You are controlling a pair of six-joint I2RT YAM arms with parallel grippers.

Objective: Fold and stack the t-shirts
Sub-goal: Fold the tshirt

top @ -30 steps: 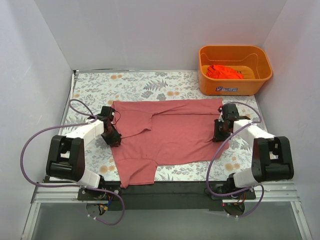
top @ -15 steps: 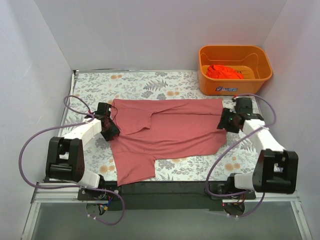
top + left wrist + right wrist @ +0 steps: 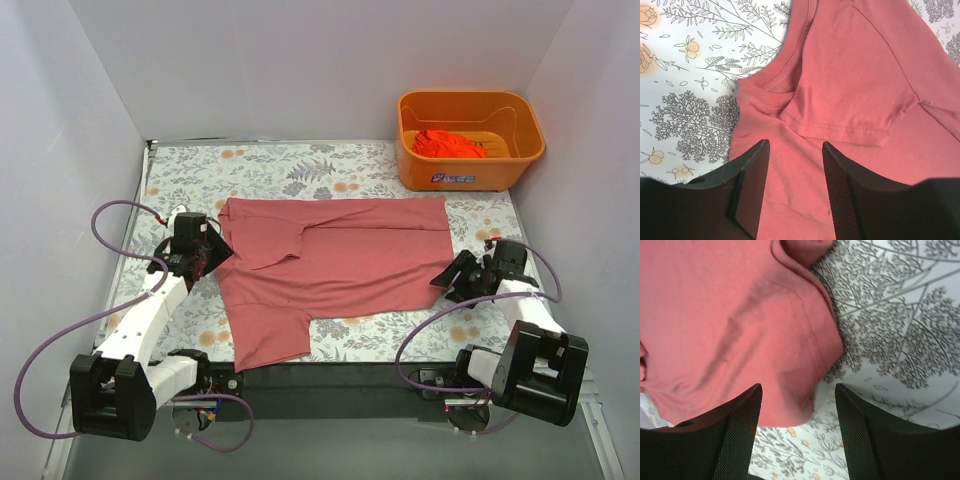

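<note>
L pincer (image 3: 210, 257), R pincer (image 3: 449, 275) low, jaws apart, flanking pink-red t-shirt (image 3: 340, 262).

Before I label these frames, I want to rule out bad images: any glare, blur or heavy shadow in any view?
Top external view: even, soft light, no glare, the dusty pink-red cloth t-shirt sharp. Left wrist view: collar stitching crisp, the left gripper dark and soft-edged. Right wrist view: a soft shadow on the shirt, the right gripper dark too.
</note>
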